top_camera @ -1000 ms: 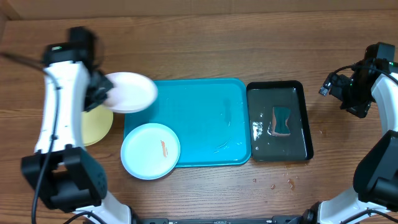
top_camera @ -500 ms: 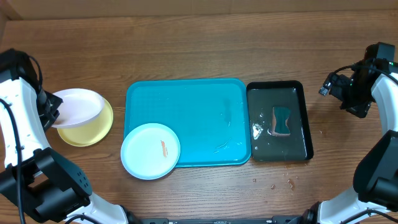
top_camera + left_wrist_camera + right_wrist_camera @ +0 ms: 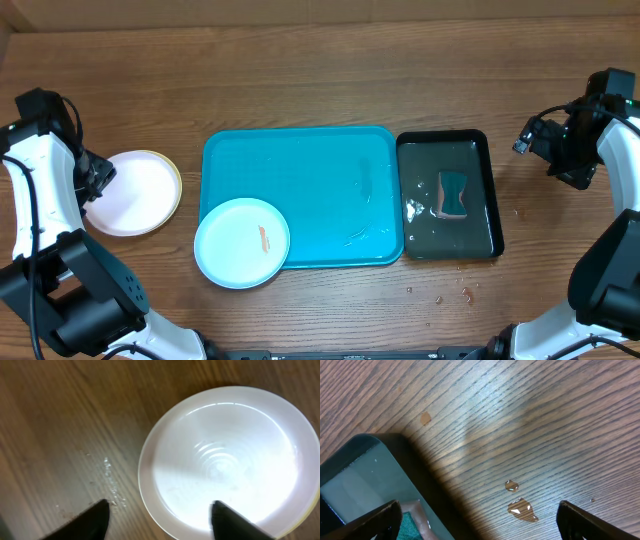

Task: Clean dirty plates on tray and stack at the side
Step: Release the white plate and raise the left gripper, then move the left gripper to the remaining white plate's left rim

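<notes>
The white plate (image 3: 135,192) lies flat on the yellow-green rimmed plate (image 3: 177,185) on the table, left of the turquoise tray (image 3: 320,170). My left gripper (image 3: 96,178) hovers over the white plate's left edge, open and holding nothing. In the left wrist view its fingers (image 3: 95,517) stand apart on either side of the white plate's (image 3: 225,460) rim, left gripper (image 3: 160,507). A light blue plate (image 3: 241,242) with an orange-red smear rests on the tray's near-left corner, overhanging the rim. My right gripper (image 3: 545,140) is open, far right; right gripper (image 3: 479,510).
A black tray (image 3: 485,195) holding water and a teal sponge (image 3: 453,195) stands right of the turquoise tray; its corner (image 3: 365,470) shows under the right wrist. Water drops (image 3: 522,509) lie on the wooden table. More drops (image 3: 455,293) lie near the front.
My left gripper carried the white plate leftward off the tray side, set it down on the yellow-green rimmed plate and opened, letting it go. The right arm has not moved.
</notes>
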